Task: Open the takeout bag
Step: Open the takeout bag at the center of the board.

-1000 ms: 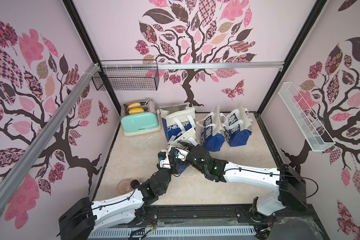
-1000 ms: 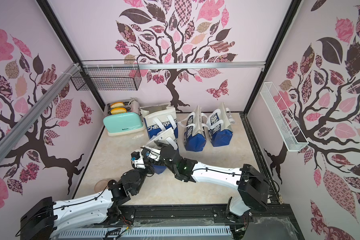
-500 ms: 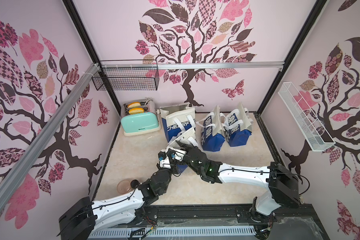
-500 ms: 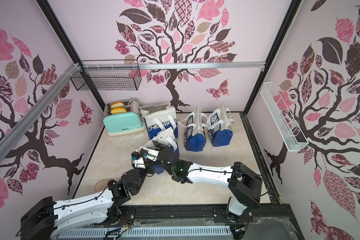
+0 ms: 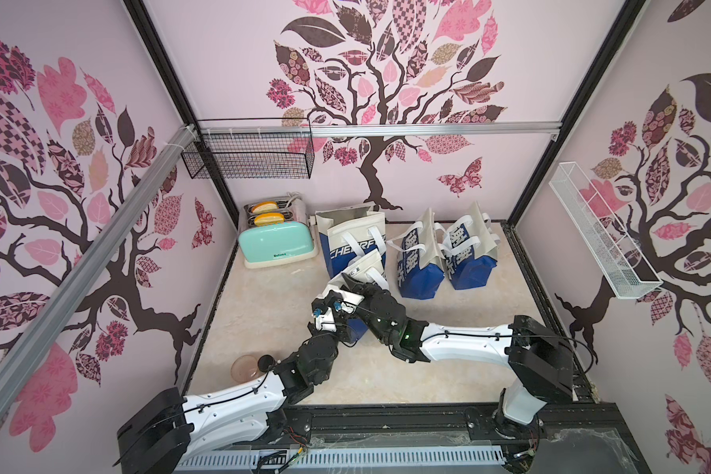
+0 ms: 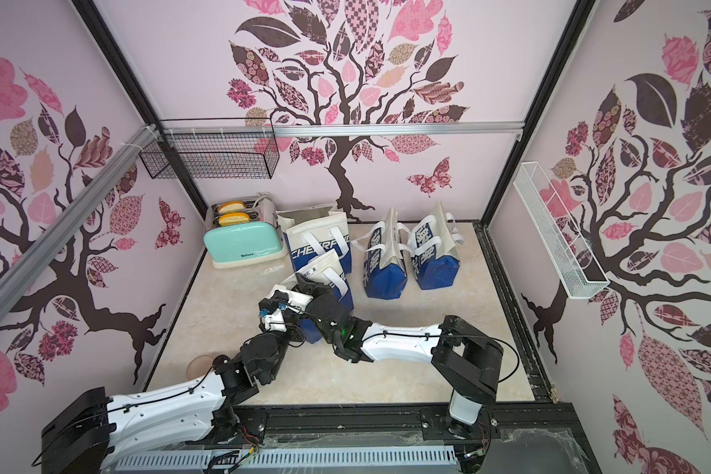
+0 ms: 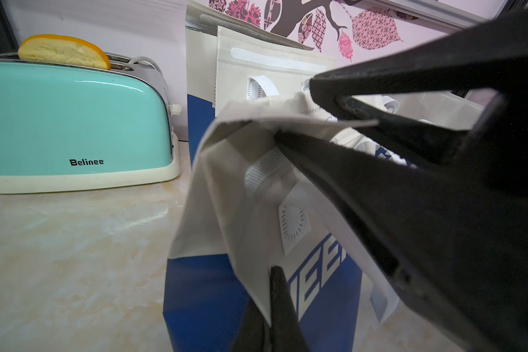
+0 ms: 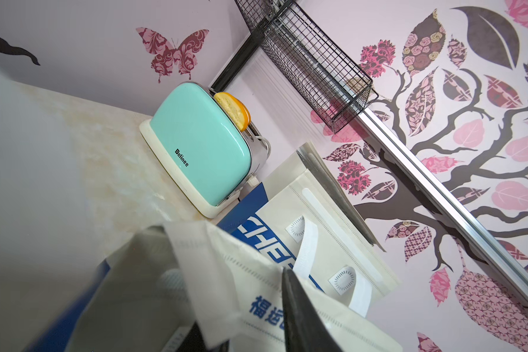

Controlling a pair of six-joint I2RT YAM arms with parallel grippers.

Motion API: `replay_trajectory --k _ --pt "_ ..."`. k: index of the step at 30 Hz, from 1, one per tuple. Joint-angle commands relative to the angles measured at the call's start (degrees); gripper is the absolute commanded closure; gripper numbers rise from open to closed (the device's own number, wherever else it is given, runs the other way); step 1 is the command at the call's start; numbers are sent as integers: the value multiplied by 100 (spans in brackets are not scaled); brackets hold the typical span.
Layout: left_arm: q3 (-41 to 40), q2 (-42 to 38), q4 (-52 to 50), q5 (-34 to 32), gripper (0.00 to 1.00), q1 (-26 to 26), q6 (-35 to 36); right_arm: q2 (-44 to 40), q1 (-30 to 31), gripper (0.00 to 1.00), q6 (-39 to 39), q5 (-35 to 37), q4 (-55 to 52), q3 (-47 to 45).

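Cream and blue, the takeout bag (image 5: pixel 366 269) stands upright near the middle of the bench (image 5: pixel 263 320), just in front of a larger bag (image 5: pixel 354 234) in the same colours. In the left wrist view the left jaws are pressed together on a fold of the takeout bag's cream upper edge. The right jaws stand 1 on each side of the bag's top rim, narrowly apart; whether they press the fabric cannot be told. 2 closed bags (image 5: pixel 419 262) (image 5: pixel 471 254) stand side by side to the right, apart from it. At the back left corner a mint toaster (image 5: pixel 278 246) holds 2 slices of bread (image 5: pixel 268 217), beside the larger bag. A small pink dish (image 5: pixel 244 367) lies near the left arm (image 5: pixel 239 406)
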Motion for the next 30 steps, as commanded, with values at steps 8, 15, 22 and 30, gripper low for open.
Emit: replay_trajectory --k 8,15,22,30 --pt "63 -21 -179 236 100 -86 168 516 89 71 -39 -86 -96 -75" --pt "62 -9 -175 212 100 -82 179 834 88 100 -359 377 -24 144" --pt "133 -9 -882 -100 100 88 -292 362 88 100 -1107 993 40 98" --pt "513 378 -1769 -122 100 406 -958 21 91 100 -2196 1531 -921 679"
